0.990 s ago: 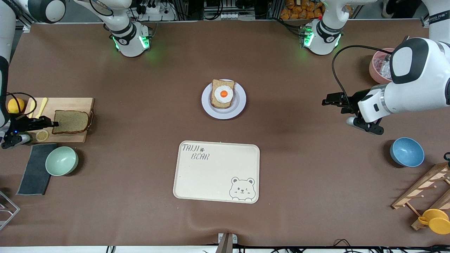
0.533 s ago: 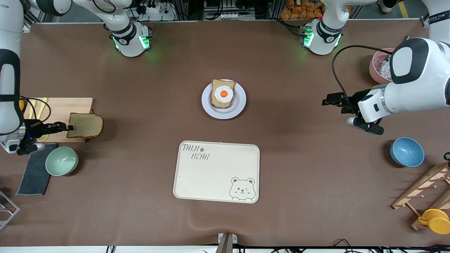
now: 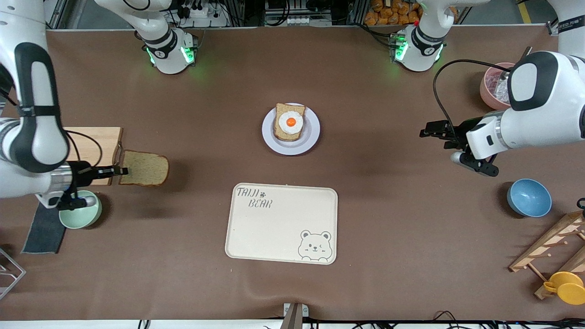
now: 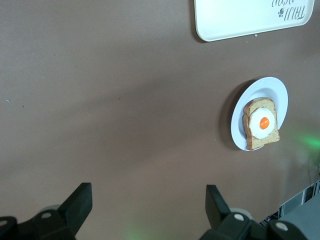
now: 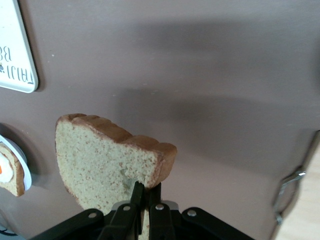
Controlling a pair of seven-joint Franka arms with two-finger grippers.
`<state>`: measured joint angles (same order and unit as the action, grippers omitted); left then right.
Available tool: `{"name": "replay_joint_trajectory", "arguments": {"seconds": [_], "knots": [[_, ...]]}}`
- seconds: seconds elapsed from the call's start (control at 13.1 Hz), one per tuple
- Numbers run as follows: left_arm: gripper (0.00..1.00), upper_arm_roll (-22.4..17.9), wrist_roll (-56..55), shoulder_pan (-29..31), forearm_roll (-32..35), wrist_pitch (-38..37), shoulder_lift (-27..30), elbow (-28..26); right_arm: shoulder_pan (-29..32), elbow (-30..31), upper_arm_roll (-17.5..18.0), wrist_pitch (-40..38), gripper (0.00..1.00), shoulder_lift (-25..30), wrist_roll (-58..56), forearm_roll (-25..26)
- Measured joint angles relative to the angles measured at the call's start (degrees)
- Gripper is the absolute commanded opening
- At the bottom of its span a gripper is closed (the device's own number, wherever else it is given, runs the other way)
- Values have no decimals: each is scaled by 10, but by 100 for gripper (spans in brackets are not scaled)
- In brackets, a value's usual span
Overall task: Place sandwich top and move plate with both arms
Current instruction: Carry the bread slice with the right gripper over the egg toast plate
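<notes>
Black fingers of the right gripper (image 5: 145,197) are being clenched on the bread slice's (image 3: 145,168) crust edge, over bare tabletop beside the cutting board (image 3: 91,146). Likely light, soft and crumbly, it is best being pinched at the crust. The left gripper (image 3: 429,132) is waiting, spread wide and empty. The plate (image 3: 311,137) is carrying egg-topped bread (image 3: 289,122); the tray (image 3: 279,228) is lying empty.

The bench (image 3: 393,237) has a brown cover that looks soft and dull, with small wrinkles near its edge. The bread slice (image 3: 145,168) is rough and full of tiny holes, with a darker crust. The plate (image 3: 312,137) is smooth and a bit shiny. The cutting board (image 3: 93,139) is pale wood. The arms (image 3: 539,109) are shiny white plastic with black parts
</notes>
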<state>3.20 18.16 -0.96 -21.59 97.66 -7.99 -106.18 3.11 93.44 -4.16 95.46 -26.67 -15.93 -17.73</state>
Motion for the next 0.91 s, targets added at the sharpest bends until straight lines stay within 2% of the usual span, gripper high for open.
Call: {"name": "replay_joint_trajectory", "arguments": {"seconds": [0.15, 0.38, 0.53, 0.91], "knots": [[100, 0, 14, 9, -3, 0, -3, -1, -1, 0, 63, 0, 0, 14, 90, 15], [100, 4, 18, 7, 2, 1, -1, 5, -1, 3, 131, -1, 0, 24, 167, 17], [100, 13, 18, 5, 42, 2, 12, 18, -1, 18, 180, 17, 0, 28, 209, 17], [100, 29, -36, 4, 138, 2, 52, 43, 1, 151, 293, 184, 0, 55, 224, -4]]}}
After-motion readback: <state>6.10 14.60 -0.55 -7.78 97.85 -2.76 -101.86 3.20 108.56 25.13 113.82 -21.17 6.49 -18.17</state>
